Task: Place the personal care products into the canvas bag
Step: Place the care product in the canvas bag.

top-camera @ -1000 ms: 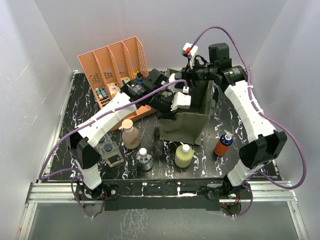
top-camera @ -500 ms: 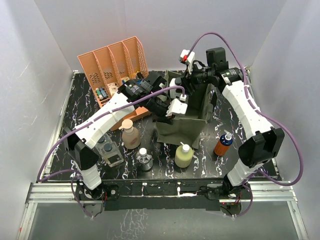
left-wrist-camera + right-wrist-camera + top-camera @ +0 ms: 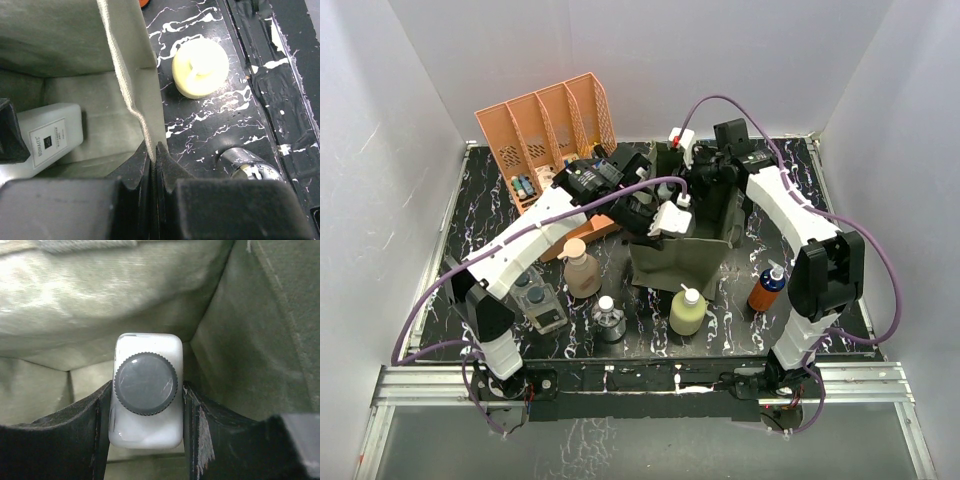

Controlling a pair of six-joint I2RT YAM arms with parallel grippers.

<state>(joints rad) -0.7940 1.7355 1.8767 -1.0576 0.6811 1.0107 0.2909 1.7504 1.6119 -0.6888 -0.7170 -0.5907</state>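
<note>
Out on the left, the left gripper is pinched shut on the left-side rim of the canvas bag. The fabric is squeezed between its jaws and the mouth is held wide. Move right and the right gripper is down inside the bag, fingers clamped on both sides of the white bottle, dark cap facing up. I read this as the drop-off of that bottle, the first of six. Whether its base touches the bag floor, I cannot tell.

The next move calls for the right jaws to part. That arm then needs a straight lift out of the mouth without snagging the cloth, while the left grip holds the rim steady.

Now the containers. At the far left back, the salmon rack has a few small items in its low front slots, too small to identify. The bag, from what both wrist views show, holds only the white bottle.

The other five wait on the black marbled table. The clear twin pack comes first, then the tan pump and the small clear round bottle. The yellow white-capped bottle stands just in front of the bag. The orange-and-blue pump is off to the bag's right.
</note>
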